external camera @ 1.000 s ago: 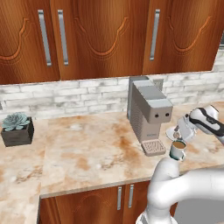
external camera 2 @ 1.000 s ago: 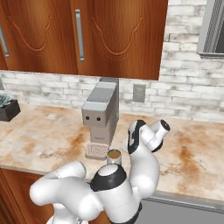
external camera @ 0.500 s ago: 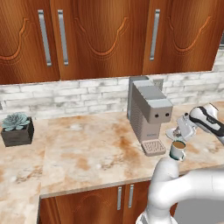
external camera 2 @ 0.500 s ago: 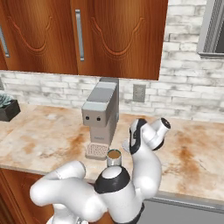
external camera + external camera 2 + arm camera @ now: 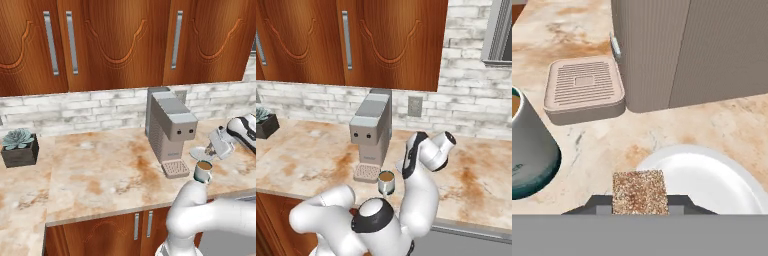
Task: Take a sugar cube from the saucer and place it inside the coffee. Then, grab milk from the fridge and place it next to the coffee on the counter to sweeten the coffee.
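The hand [image 5: 640, 206], spread wide a second ago, has now clenched on the brown, speckled sugar cube [image 5: 639, 192], which sits between its dark fingertips just over the near rim of the small round white saucer [image 5: 712, 182]. That means the pick is made and the carry can begin. Just beside the saucer stands the pale whitish-green mug of brown coffee [image 5: 527, 150], close to the ribbed drip tray [image 5: 584, 95] of the tall grey coffee machine [image 5: 170, 127] on the beige marble-like counter [image 5: 100, 175]. The cube likely needs lifting clear, then moving over the mug.
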You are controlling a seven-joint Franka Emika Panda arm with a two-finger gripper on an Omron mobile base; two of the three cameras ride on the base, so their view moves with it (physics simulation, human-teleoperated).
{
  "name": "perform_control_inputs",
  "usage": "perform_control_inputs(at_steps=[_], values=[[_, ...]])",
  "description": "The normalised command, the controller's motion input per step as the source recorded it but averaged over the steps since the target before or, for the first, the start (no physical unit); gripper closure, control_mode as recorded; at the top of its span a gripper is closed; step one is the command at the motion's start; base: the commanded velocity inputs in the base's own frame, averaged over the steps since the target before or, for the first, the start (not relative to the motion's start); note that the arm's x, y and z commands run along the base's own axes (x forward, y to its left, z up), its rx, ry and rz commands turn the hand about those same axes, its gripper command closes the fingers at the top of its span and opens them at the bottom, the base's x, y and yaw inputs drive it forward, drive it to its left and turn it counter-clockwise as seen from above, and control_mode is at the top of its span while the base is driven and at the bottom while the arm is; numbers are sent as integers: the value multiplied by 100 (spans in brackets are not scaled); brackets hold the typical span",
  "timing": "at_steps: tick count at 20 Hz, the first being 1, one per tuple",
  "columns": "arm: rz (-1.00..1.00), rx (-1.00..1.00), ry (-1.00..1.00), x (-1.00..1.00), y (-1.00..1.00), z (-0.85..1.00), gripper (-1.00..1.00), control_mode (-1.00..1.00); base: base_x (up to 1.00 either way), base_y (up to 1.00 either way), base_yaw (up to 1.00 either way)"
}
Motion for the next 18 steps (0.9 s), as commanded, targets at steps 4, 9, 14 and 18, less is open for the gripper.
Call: perform_control_inputs(at_steps=[4,9,14,18], values=[[5,0,0,-92,41,22,100,-100,0,0,0],[6,0,-2,-66,69,14,100,-100,0,0,0],[2,0,-7,-11,28,10,100,-100,0,0,0],[0,2,0,63,-29,35,100,-100,0,0,0]])
